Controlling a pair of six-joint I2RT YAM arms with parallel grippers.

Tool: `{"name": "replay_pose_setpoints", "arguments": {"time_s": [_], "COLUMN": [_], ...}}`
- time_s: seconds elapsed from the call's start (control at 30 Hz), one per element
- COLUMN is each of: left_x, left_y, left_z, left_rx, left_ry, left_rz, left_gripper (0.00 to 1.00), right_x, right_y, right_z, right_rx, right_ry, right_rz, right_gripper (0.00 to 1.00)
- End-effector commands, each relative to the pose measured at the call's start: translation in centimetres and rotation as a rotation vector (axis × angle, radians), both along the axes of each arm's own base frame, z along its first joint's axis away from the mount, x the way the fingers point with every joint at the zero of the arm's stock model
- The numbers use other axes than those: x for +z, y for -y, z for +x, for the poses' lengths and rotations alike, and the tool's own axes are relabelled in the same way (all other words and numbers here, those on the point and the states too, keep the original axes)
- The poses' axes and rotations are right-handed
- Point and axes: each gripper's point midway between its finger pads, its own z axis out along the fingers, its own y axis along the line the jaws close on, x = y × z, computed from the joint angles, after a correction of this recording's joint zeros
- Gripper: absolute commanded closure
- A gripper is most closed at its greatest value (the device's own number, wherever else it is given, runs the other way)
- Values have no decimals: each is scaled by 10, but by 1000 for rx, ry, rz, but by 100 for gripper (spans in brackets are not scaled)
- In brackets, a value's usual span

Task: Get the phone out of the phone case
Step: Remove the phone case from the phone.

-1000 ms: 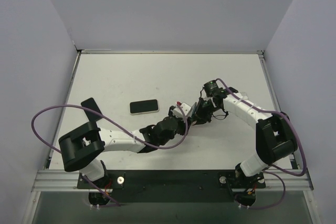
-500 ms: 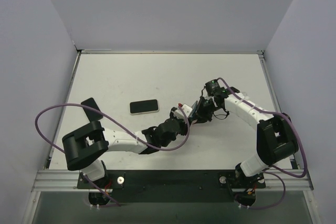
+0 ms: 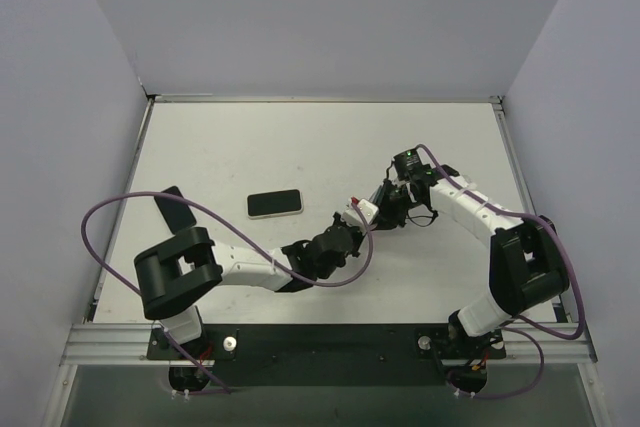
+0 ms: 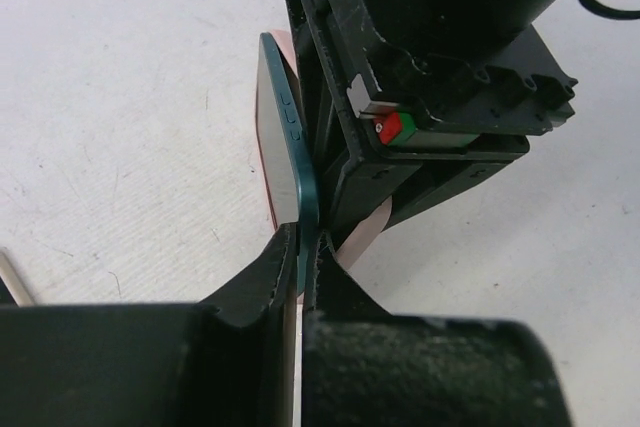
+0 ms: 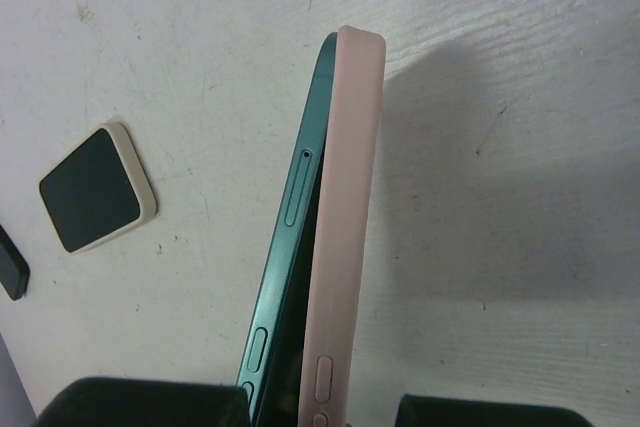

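My left gripper is pinched together against the thin bottom edge of the teal phone. Nothing is between its fingers. My right gripper is clamped on the pink phone case, with the phone's lower end also between its fingers.

Both hands meet just right of centre in the overhead view, above the white table. The phone and case stand on edge there. In the right wrist view the phone's upper end sits close against the case, while lower down its side with the buttons shows outside the pink wall.

Left of centre in the overhead view a second phone in a cream case lies flat with its dark side up. Farther left lies a black flat object, too small to identify.
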Motion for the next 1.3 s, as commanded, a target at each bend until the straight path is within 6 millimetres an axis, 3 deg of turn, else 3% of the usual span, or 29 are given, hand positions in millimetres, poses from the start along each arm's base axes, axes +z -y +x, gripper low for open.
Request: {"name": "replay_pose_setpoints", "arguments": {"time_s": [0.0,0.37,0.63,1.03,1.27], "left_x": [-13,7,5,-13,-18], "left_y": [-15,-29,-34,-52,-57], "left_z": [16,25,26,37,39], "left_rx": [82,128,137,277,311], "left_ry": [-13,-27,-57,-72,-76], "left_rz": [60,9,-13,53,60], "left_gripper": [100,100,100,100,71], "right_x": [45,1,-10,4,25], "right_y": [-22,-4,5,-7,-25], "right_z": [-25,-43,-44,-48,-47], "right_rx": [128,179,225,276,247], "right_ry": [9,-53,-18,53,79], "right_rz": [149,48,-18,-5,95], "right_gripper": [100,100,100,100,100]}}
